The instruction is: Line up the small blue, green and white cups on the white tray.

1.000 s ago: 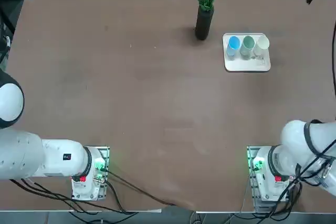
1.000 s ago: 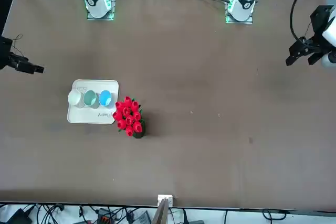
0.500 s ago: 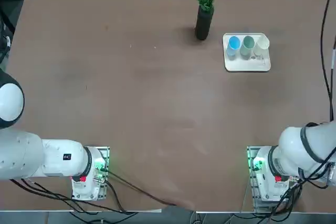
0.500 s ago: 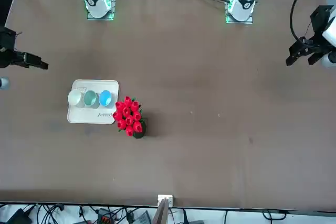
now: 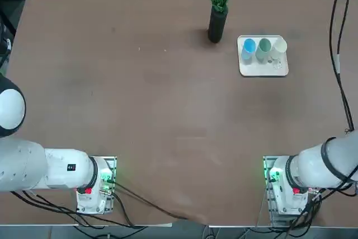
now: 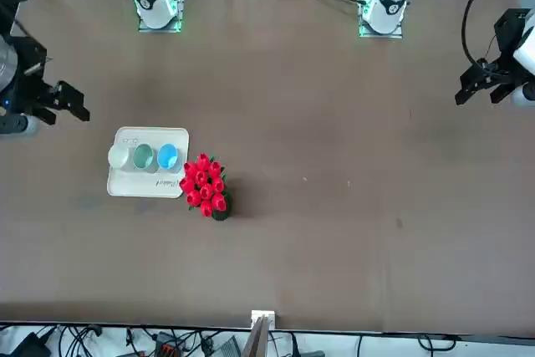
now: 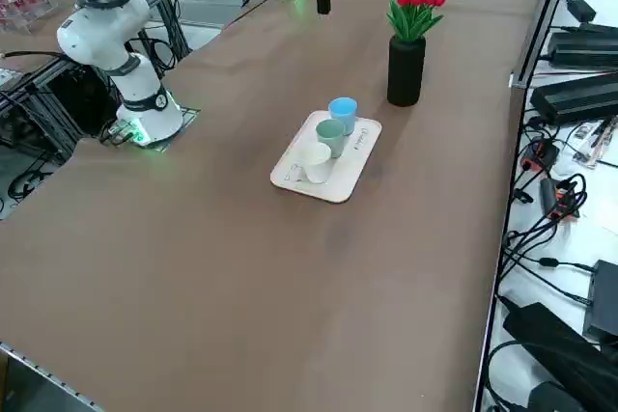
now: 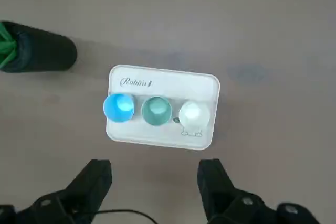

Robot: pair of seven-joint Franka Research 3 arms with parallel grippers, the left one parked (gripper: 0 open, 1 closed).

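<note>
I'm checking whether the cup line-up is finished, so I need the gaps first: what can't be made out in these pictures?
- Small grey marks on the white tray: too small to read in any view.
- Whether the blue cup, green cup and white cup touch: not settled; side view overlaps them.
- Right gripper, open above the table: out of the top view; front view's edge cuts its arm.
- Black vase: wrist view cuts off its flowers.

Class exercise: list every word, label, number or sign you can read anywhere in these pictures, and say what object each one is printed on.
"Rabbit": script word printed on the white tray, near one corner, read in the wrist view; the last letters are not sharp, so the reading is uncertain.
Small grey marks on the tray near the white cup: too small to read.
Black label on the parked arm in the top view: too small to read.
</note>
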